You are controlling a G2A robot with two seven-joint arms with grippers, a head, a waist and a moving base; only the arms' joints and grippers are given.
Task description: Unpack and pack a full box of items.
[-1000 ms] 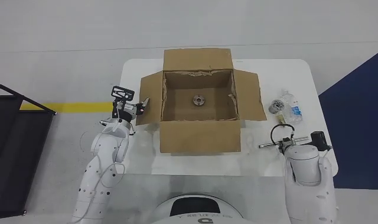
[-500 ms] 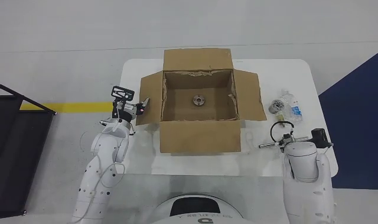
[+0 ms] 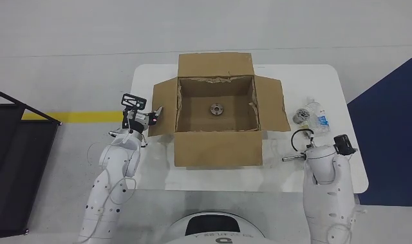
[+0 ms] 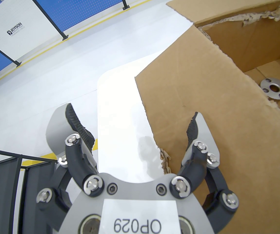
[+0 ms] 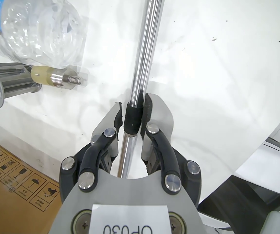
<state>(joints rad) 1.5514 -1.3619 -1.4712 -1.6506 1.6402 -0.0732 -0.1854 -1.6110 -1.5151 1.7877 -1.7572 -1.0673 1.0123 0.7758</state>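
Steel rod (image 5: 146, 44), polished, cylindrical: between closing fingers of right gripper (image 5: 133, 101), at white table (image 5: 227, 74) beside brown cardboard box (image 3: 219, 150); barely shifted, arm edged boxward. Left gripper (image 4: 132, 110) fingers released, unmoved. Grey flange (image 3: 216, 108) still boxed.

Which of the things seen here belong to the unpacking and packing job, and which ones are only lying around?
Job:
cardboard box
metal flange inside it
steel rod between the right pincer's fingers
plastic bottle and ribbed metal part on the table

Lying about:
black rack on the floor
yellow floor line
blue and white panels
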